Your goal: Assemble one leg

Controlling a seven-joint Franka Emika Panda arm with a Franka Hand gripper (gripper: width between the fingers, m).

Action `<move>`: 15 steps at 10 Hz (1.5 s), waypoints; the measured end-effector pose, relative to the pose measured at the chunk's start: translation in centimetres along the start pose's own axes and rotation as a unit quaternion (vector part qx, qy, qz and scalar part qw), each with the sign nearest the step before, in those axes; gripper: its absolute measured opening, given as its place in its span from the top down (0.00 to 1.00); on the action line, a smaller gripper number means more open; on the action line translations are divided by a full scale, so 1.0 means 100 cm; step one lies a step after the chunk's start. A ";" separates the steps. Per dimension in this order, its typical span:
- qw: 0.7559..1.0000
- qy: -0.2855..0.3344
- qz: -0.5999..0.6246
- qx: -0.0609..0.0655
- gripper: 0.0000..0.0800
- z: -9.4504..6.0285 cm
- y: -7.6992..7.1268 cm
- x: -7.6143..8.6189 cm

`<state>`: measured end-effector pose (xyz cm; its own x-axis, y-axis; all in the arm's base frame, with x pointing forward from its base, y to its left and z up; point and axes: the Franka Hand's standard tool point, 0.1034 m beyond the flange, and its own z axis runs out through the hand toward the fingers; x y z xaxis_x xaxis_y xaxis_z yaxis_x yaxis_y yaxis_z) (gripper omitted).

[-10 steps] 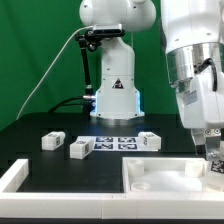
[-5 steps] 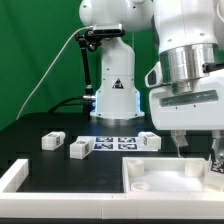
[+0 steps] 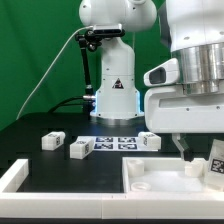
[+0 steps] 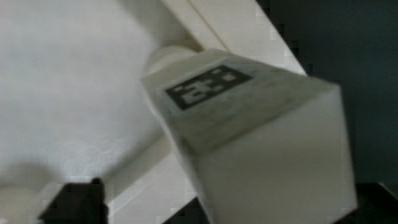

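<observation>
between the jaws, spread wide and pinching nothing: the leg (image 4: 249, 130), a small white block with a square black-and-white tag (image 4: 205, 88) on its upper face, one dark fingertip (image 4: 71, 202) standing clear of its side. seems to sit at the raised rim of the panel (image 4: 71, 90), close to that panel's corner at the exterior view's right; cannot tell whether seated in a socket there or merely resting on top. looks like hard moulded plastic, so by judgement light, stiff, hardly fragile, yet smooth enough to slide out of a weak pinch. best taken across the two plain flat sides, low on the body and square to the faces, with the tag left uncovered; likely to twist or pop free if caught by an edge or a corner. further out, on the black desk (image 3: 30, 125), three spare pegs (image 3: 80, 149) of the same kind, lying loose near the marker board (image 3: 115, 142). behind those, the arm's white base (image 3: 113, 100) before a green backdrop (image 3: 30, 50). no brand name and no readable word anywhere: only the tags' blocky patterns, without letters or digits, plus a small triangular warning sign (image 3: 113, 87) on the base, too small to make out.
</observation>
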<state>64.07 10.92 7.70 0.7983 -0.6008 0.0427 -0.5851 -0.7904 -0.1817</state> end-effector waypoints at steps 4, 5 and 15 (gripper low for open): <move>0.992 -0.002 -0.125 -0.021 0.19 0.012 0.009 -0.019; 0.991 -0.003 -0.129 -0.020 0.19 0.013 0.004 -0.025; 0.991 -0.005 -0.130 -0.022 0.47 0.015 0.005 -0.027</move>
<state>61.80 12.33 6.04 0.9242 -0.3747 0.0734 -0.3645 -0.9231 -0.1224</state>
